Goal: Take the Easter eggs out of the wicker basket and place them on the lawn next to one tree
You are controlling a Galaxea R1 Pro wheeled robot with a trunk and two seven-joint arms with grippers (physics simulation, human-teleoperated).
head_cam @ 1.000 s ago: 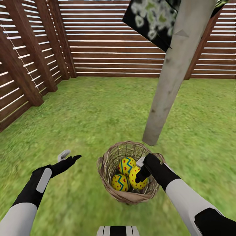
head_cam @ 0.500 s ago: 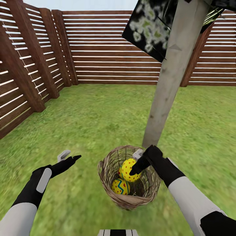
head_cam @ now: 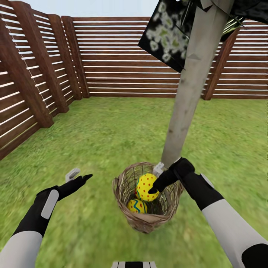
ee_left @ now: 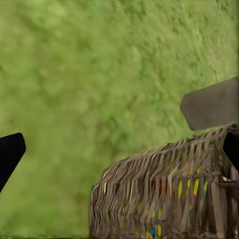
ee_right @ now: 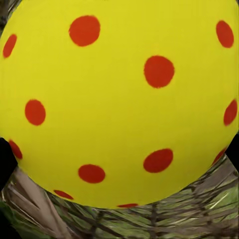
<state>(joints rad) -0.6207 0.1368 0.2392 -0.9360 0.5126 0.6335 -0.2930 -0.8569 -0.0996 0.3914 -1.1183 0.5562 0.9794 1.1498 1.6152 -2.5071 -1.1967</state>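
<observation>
In the head view, the right hand (head_cam: 156, 183) is pinching one Easter egg (head_cam: 146, 187), holding it at the rim of the wicker basket (head_cam: 149, 219) in the lower centre of the frame. A second egg (head_cam: 137, 206) is lying lower inside the basket, toward its near left side, and part of a third egg (head_cam: 137, 193) is peeking out behind the held one. The basket is sitting on the lawn (head_cam: 111, 130) right at the foot of the tree (head_cam: 190, 85), whose pale trunk is rising toward the upper right of the frame.

In the right wrist view, the held egg (ee_right: 119, 99) is spreading across the frame, with wicker weave showing below it.

The left hand (head_cam: 79, 178) is hovering over the grass at the lower left of the head view, its fingers spread and holding nothing. In the left wrist view, the basket (ee_left: 164, 199) is sitting in the lower right, with egg colours glinting through its weave.

A wooden slat fence (head_cam: 123, 56) is running across the upper part of the head view.
</observation>
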